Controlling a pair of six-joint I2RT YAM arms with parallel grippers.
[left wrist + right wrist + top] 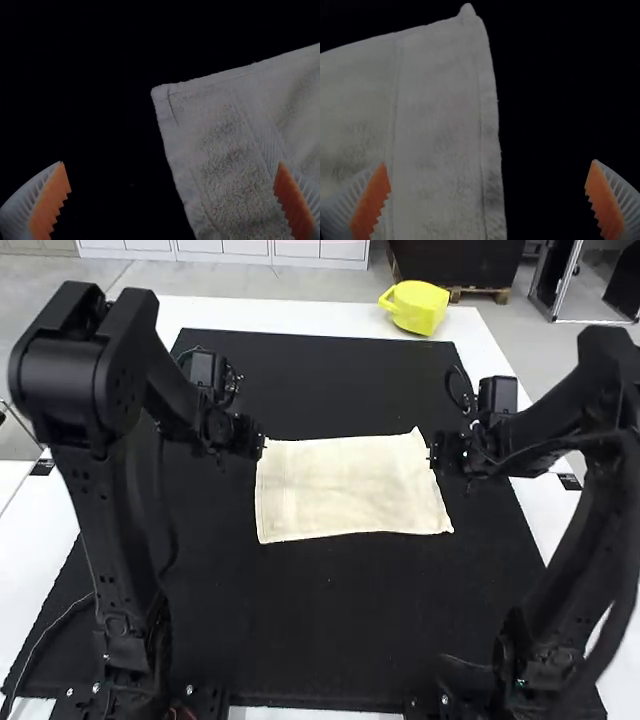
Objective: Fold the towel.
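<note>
Looming closest, the left arm (65,375) leans over the black mat (330,625), where the towel (350,490) lies flat. Left gripper (264,447) and right gripper (432,453) both have wide-parted fingers by its far corners — gripping, I'd judge, is the step at hand; next, close and fold nearward.

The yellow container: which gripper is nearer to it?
Right. The right gripper is roughly straight in front of the yellow container, on the robot's side; the left gripper is well to its left.
</note>
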